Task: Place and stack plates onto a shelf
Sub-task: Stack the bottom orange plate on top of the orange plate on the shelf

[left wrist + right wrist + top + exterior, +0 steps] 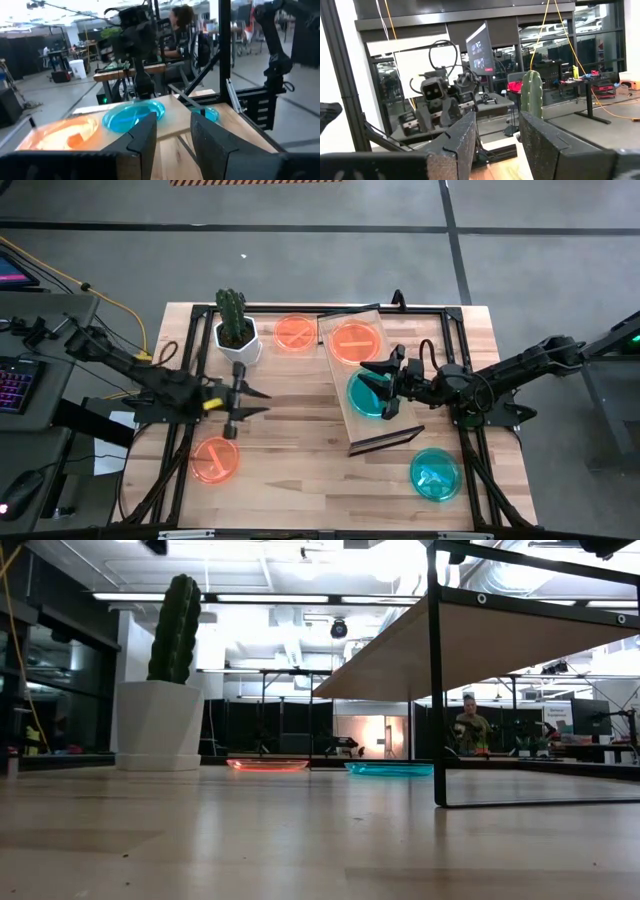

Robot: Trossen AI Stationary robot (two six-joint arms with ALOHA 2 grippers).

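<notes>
The right gripper is hovering with its fingers spread and nothing between them, over a teal plate lying on the shelf. At twelve o'clock from it an orange plate is sitting on the same plank. The left gripper, also released and empty, is hanging over bare table at nine o'clock of the shelf. A second orange plate and a potted cactus are standing at its twelve to one o'clock, a third orange plate at seven o'clock. Another teal plate is lying at the shelf's five o'clock. Both arms are reaching inward, nearly level.
</notes>
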